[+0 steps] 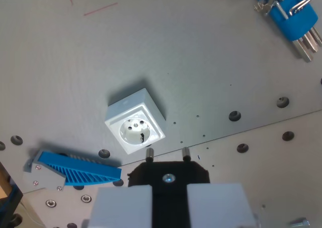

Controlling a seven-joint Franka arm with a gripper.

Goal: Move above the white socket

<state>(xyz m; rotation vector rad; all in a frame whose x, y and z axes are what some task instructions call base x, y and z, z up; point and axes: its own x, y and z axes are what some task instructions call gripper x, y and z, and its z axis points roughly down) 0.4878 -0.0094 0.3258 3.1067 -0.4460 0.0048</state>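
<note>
Nearly there, by the look of it, though not yet lined up. In the wrist view the white socket (135,121) sits on the grey table (201,62), left of centre and a little above the tool. It lies turned at an angle, its round recess with the two pin holes facing up toward the camera.

At the bottom edge the gripper (169,203) shows two pale fingers (123,208) closed narrowly on a black plug (168,175), whose two metal pins (149,153) point forward. The left pin's tip seems to lie just beside the socket's near corner; with one view only, height above it cannot be judged.

So the approach seems largely made: the socket is close and plainly in sight. What is left, I judge, is a short shift toward the wrist view's left and forward, so that the plug stands over the recess and not off its corner, and perhaps a turn to match its rotated face.

Well apart are a blue ribbed piece (80,170) at lower left and a blue holder with metal hex keys at upper right.
</note>
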